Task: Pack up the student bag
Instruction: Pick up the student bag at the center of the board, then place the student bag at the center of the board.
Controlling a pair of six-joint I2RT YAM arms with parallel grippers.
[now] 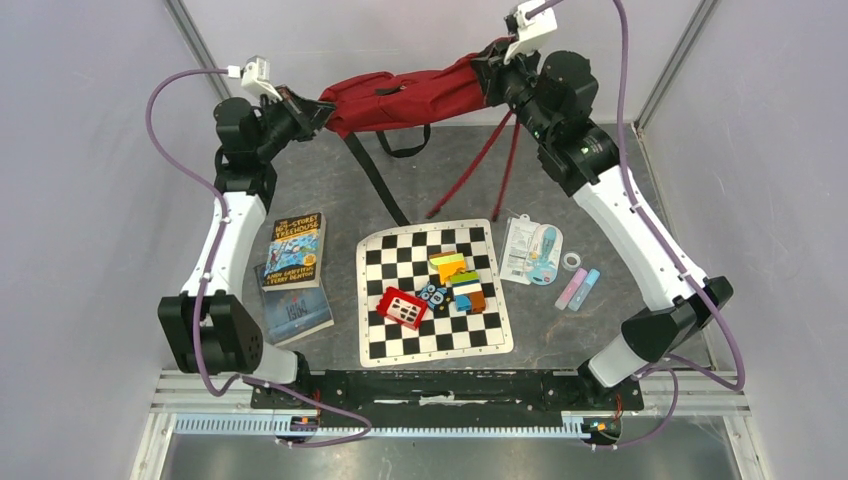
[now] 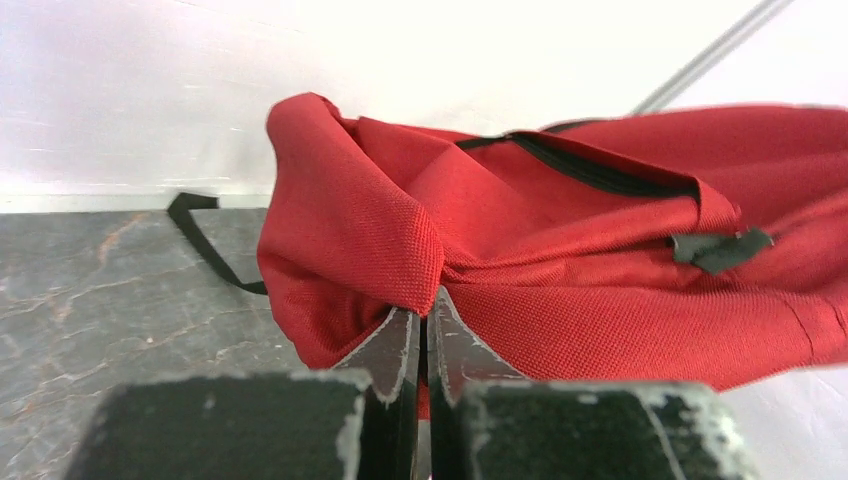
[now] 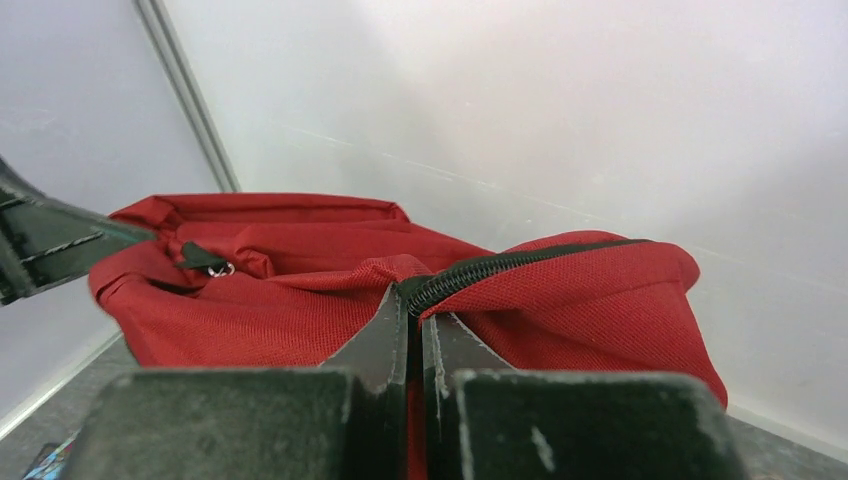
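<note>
The student bag is held stretched across the top centre of the overhead view. The left gripper is pinched shut on its left end and the right gripper is clamped on the fabric beside the zipper. This looks like the positioning step. Next, it likely needs setting down and unzipping before the books at lower left go in.

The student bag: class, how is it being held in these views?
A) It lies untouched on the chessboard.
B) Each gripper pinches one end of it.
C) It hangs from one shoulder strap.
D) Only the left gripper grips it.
B: the left gripper is shut on red fabric at one end of the student bag, and the right gripper is shut on fabric beside the zipper at the other end.
</note>
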